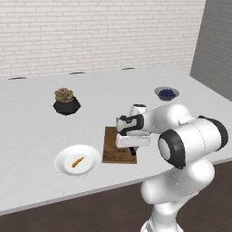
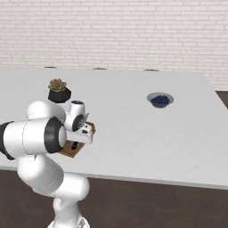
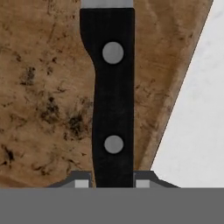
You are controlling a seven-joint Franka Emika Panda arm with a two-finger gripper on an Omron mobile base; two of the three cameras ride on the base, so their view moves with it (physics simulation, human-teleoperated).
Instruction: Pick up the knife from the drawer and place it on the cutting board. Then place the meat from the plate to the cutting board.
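Observation:
My gripper [image 3: 113, 183] is shut on the knife [image 3: 113, 100]. Its black riveted handle runs up between my fingertips [image 3: 81, 180], and the silver blade starts at the top edge. Right beneath it lies the brown wooden cutting board [image 3: 43, 87]; whether the knife touches the wood I cannot tell. From the left base view, the gripper [image 1: 132, 149] points down over the right end of the cutting board [image 1: 111, 147]. Left of the board, the white plate [image 1: 88, 154] holds the small orange-brown meat [image 1: 77, 161]. The right base view shows the gripper [image 2: 75, 144] over the board [image 2: 67, 151]. The drawer is out of view.
A succulent in a black pot [image 1: 66, 100] stands behind the plate. A small bowl of blue berries [image 1: 166, 93] sits at the back right of the white counter [image 1: 36, 136]. The board lies close to the counter's front edge. A brick wall closes the back.

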